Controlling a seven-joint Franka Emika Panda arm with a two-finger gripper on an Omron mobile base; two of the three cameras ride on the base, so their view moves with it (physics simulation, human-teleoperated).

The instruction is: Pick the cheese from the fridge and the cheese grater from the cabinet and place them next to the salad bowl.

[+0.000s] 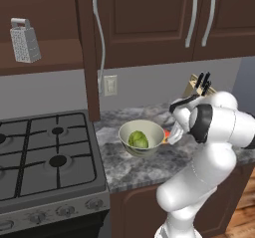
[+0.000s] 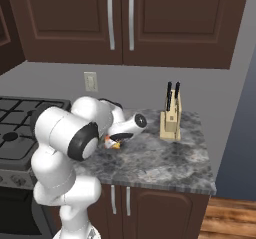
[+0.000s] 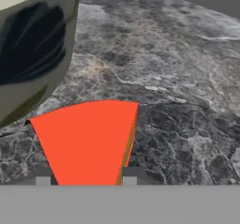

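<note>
pincer (image 3: 86, 181): pinched the cheese (image 3: 86, 141)
cheese: low over the tabletop (image 3: 178, 78), beside the bowl (image 1: 142, 138)

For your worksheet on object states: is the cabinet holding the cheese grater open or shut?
Open. The cheese grater stands in plain sight on the cabinet shelf, its door swung edge-on.

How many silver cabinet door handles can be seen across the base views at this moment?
5. One long handle hangs on the open cabinet door above the stove's edge; two handles sit side by side on the closed doors above the knife block, and two more on the lower doors under the counter. More may lie out of frame.
</note>
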